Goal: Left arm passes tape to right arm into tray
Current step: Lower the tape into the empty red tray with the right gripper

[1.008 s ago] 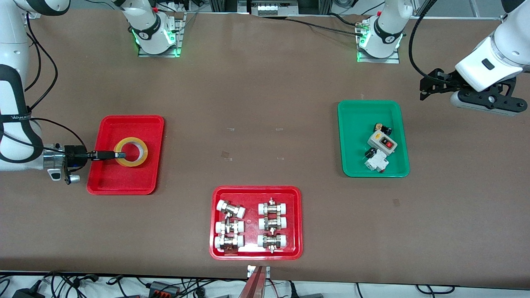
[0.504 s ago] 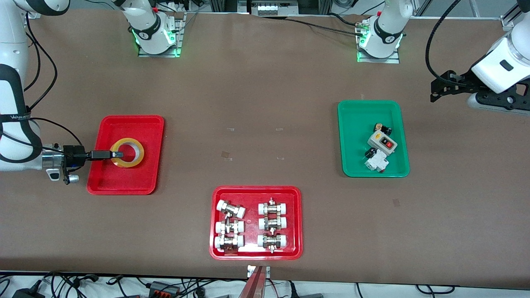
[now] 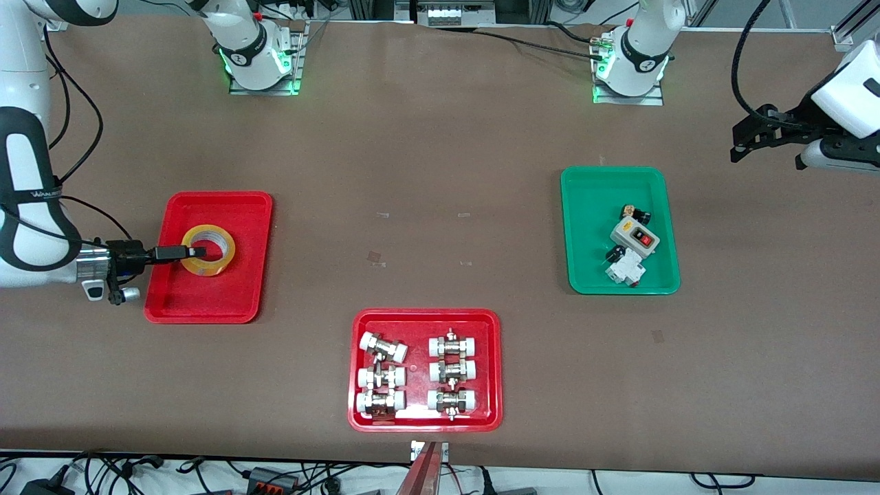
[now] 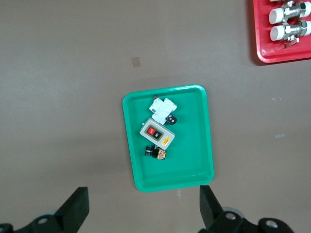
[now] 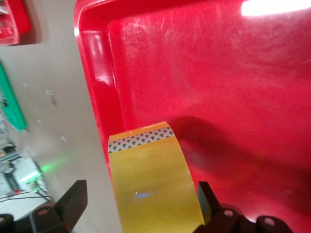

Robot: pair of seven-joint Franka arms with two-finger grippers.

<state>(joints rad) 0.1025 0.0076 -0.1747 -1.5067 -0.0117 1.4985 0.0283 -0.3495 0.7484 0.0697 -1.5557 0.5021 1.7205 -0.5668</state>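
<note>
My right claw (image 3: 196, 252) stands spread around the tape (image 3: 209, 250) in the red tray (image 3: 206, 302); my left claw (image 3: 746, 134) waits, wide open, past the green tray (image 3: 584, 275)

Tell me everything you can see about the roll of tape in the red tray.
The tape is a wide roll of yellowish, translucent packing tape with a large open core. It sits in the plain red tray, nearer the tray's end toward the robot bases, and looks slightly tilted rather than flat. The right gripper reaches over the tray's rim to it; its open fingers straddle the roll's wall. In the right wrist view the band fills the gap between them, with a dark dotted strip along one edge.
</note>
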